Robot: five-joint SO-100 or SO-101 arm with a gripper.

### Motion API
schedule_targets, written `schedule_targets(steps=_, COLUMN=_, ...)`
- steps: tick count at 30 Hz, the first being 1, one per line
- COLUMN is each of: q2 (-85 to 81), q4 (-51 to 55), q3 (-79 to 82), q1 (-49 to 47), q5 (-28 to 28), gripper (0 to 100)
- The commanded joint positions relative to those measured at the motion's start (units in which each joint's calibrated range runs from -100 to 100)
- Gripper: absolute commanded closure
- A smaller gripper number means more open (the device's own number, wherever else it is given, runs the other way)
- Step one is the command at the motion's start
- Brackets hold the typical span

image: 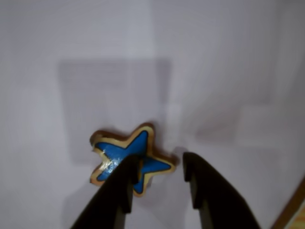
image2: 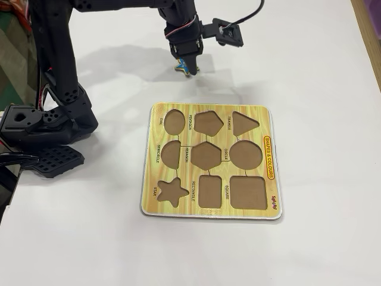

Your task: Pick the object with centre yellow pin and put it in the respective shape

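The object with centre yellow pin, a blue star with a yellow rim (image: 125, 151), lies on the white table beyond the board's far edge; it shows only as a small blue tip (image2: 183, 70) in the fixed view. My gripper (image: 159, 160) is open right above it. The left finger (image: 125, 179) covers the star's middle, so the pin is hidden, and the right finger (image: 200, 181) stands just past the star's right point. In the fixed view the gripper (image2: 187, 64) points down at the star. The respective shape, the star cut-out (image2: 171, 190), is at the near left corner of the yellow board (image2: 226, 110).
The board's other brown cut-outs, among them a pentagon (image2: 208, 123) and a hexagon (image2: 205, 155), hold no pieces. The arm's black base (image2: 41, 122) stands at the left of the table. A wooden edge (image2: 370, 24) runs along the far right.
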Motion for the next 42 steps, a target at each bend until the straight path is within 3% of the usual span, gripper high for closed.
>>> schedule_targets(steps=1, q2=-4.7, q4=-0.7, q3=0.7, q1=1.0, q5=-0.2, gripper=88)
schedule_targets(steps=21, q2=-5.0, q4=-5.6, q3=-0.2, q1=-3.3, q5=-0.2, gripper=88)
schedule_targets(steps=32, q2=-11.4, q4=-5.9, q3=10.4, q1=-2.2, q5=-0.2, gripper=88)
schedule_targets(steps=42, q2=-10.8, q4=-6.3, q3=10.3, q1=-2.5, q5=-0.2, gripper=88)
